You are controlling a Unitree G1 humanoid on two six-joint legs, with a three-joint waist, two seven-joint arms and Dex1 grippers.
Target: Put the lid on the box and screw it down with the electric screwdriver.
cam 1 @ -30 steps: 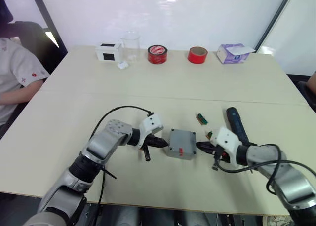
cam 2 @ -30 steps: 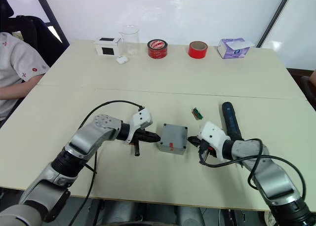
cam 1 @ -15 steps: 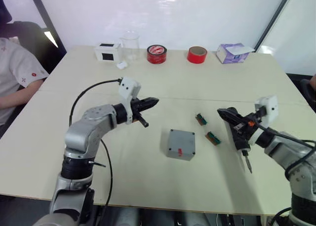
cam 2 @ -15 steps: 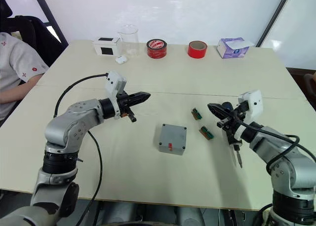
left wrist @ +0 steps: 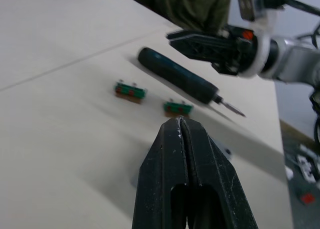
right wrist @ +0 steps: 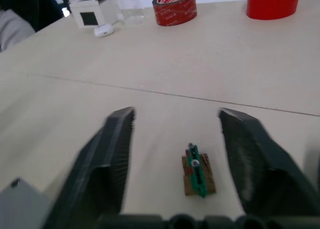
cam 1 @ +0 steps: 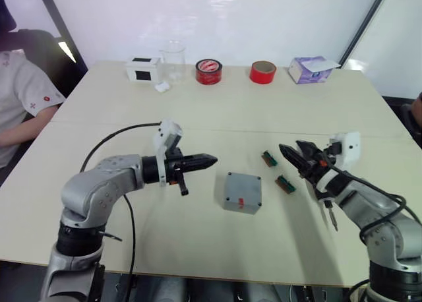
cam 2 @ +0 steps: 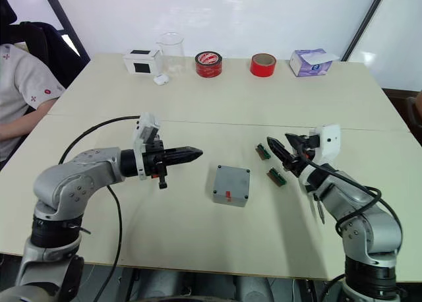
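The lid (cam 1: 242, 192) already sits on the box (cam 2: 230, 194) at the middle of the worktop (cam 1: 198, 104), red spot up. The screwdriver (left wrist: 181, 83) lies untouched by the right gripper (cam 2: 282, 148), whose jaws are spread and empty. The left gripper (cam 1: 206, 160) hovers beside the box, jaws clenched on nothing. Screwing down looks wholly undone.

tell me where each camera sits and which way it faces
Left and right eye views: on the head, looking forward and down over the table; both arms show, with the lid on the box between them.
Left wrist view: on the left wrist, looking along the shut left gripper at the electric screwdriver and the right gripper.
Right wrist view: on the right wrist, looking between its open jaws at a small green part.
Shared: the red tape roll appears in eye and right wrist views.
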